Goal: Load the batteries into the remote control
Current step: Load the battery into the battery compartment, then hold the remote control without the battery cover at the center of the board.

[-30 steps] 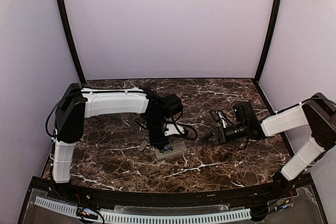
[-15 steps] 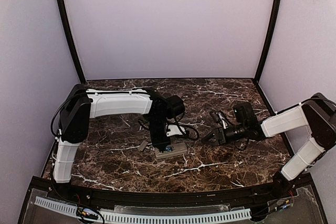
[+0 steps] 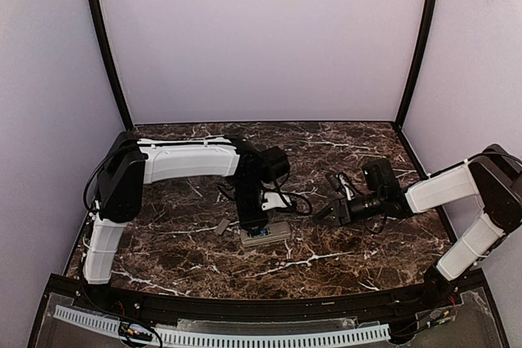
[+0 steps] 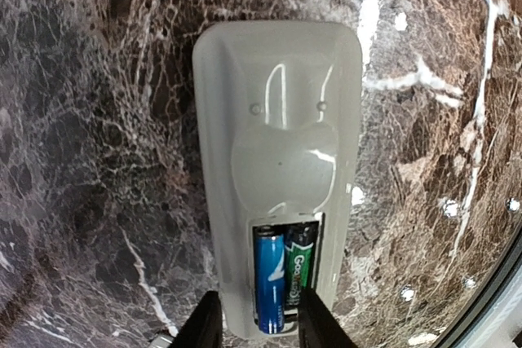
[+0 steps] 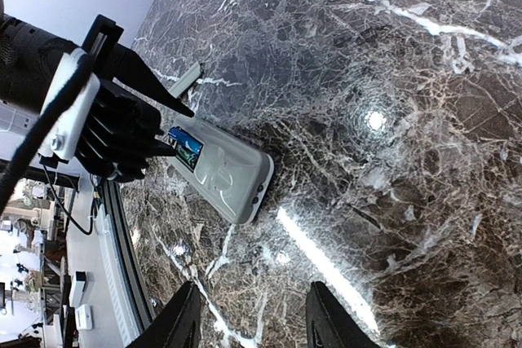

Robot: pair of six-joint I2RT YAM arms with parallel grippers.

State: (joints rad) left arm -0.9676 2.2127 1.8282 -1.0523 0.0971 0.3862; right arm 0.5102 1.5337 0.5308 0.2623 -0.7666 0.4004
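Marble table [image 3: 367, 262]. Left arm [image 3: 183, 160] bends down over the remote [image 4: 277, 152], which lies grey back up near the table's middle front, with its recess uncovered. Left gripper [image 4: 259, 317] hangs over the recess end, fingers parted, gripping nothing. Right gripper [image 5: 253, 315] sits well off to the remote's right, fingers spread, empty. Small grey cover [image 3: 222, 226] lies on the table near the remote's left. Two batteries [image 4: 269, 279] lie side by side in the recess, one blue, one dark green.
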